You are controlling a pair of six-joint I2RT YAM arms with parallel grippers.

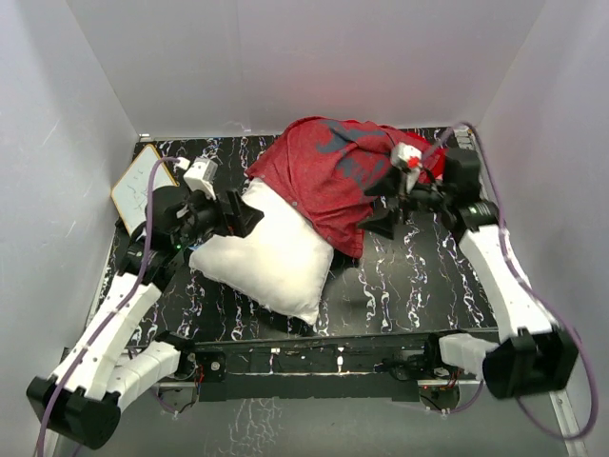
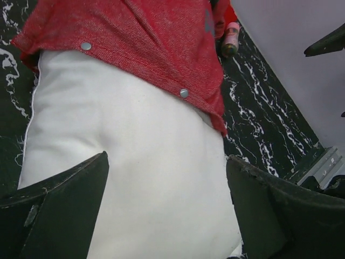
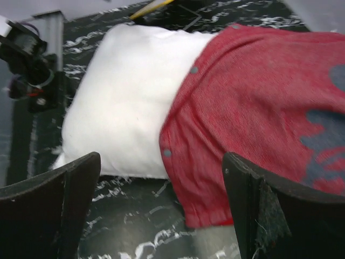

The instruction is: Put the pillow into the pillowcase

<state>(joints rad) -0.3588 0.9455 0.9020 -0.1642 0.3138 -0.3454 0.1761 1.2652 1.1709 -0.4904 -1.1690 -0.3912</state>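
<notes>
Left gripper (image 2: 167, 157) and right gripper (image 3: 161, 156) both stand wide, holding nothing. With the pillowcase (image 1: 328, 176) unheld, pushing the pillow (image 1: 271, 257) may shove the cloth away.

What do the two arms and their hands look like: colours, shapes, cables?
The left arm and the right arm have white links, black joints and a purple cable each. The left hand and the right hand are black, with two broad fingers, scuffed at the edges. A small white box sits on each wrist.
</notes>
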